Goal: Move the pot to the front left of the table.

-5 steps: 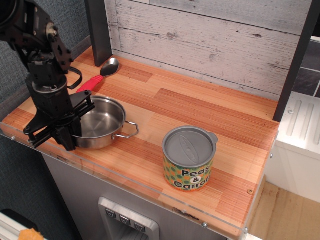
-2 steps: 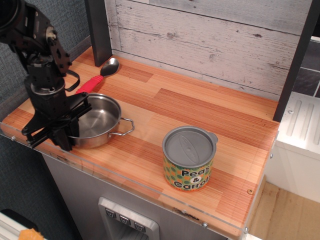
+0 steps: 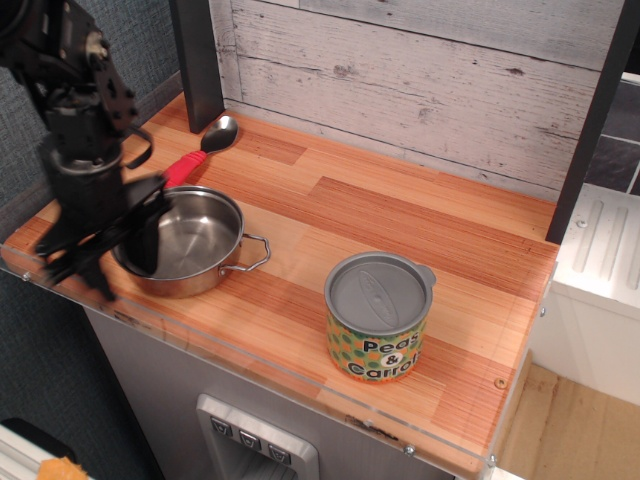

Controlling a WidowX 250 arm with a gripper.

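The shiny steel pot point(image 3: 195, 243) sits near the front left of the wooden table point(image 3: 400, 205), with one wire loop handle pointing right. My gripper point(image 3: 118, 262) is motion-blurred at the pot's left rim. One dark finger point(image 3: 146, 238) hangs over the inside of the pot and the other is outside it, near the table's front edge. The fingers look spread apart and do not pinch the rim. The pot's left handle is hidden behind the gripper.
A "Peas & Carrots" can point(image 3: 380, 316) with a grey lid stands front centre-right. A spoon with a red handle point(image 3: 196, 154) lies behind the pot. A dark post point(image 3: 197, 60) stands at the back left. A plank wall backs the table.
The pot slid a little to the left, then stayed put. My gripper has since shifted left, now blurred, and no longer clamps the rim.
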